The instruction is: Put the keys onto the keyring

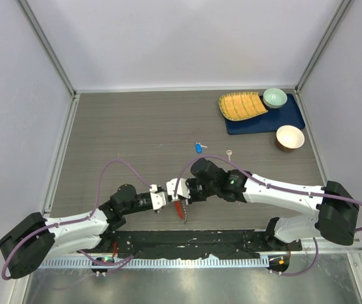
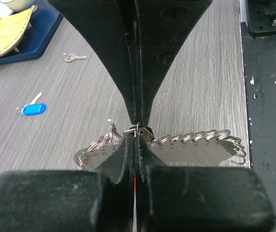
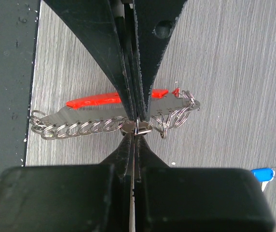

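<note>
Silvery keyring [image 2: 196, 147] at left end effector [image 2: 135, 141]

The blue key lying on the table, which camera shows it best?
The left wrist view: the blue key lies whole and unobstructed, head and ring clear. The top view shows only a tiny blue speck; the right wrist view catches just part of it, low right.
</note>
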You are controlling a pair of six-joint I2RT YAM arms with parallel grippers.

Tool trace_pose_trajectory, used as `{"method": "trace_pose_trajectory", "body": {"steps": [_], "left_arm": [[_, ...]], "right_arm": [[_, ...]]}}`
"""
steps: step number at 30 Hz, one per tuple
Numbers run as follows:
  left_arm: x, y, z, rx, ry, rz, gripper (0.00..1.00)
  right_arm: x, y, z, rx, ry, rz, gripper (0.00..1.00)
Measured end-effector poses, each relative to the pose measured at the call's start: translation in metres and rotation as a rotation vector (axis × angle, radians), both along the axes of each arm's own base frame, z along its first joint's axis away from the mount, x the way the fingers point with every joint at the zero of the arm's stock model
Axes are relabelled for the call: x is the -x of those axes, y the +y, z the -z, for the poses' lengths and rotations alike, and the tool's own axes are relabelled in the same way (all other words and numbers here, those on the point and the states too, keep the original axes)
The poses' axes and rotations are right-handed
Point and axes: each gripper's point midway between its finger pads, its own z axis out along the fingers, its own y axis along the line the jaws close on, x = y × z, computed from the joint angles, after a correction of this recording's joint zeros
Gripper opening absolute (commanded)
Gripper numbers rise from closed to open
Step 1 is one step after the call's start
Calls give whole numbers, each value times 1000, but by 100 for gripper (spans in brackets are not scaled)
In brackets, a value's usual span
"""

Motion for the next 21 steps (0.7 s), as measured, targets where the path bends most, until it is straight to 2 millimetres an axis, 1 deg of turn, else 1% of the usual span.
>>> {"method": "trace_pose_trajectory", "body": {"steps": [8, 16, 21], "left_arm": [[-2, -1, 0, -3, 3, -5, 0], [-11, -5, -14, 18, -5, -36, 0], [-12, -6, -15, 22, 8, -40, 0]], "right_arm": [[-1, -1, -2, -4, 5, 22, 1], [-9, -6, -16, 0, -25, 66, 1], [-10, -8, -18, 4, -19, 79, 1]]}}
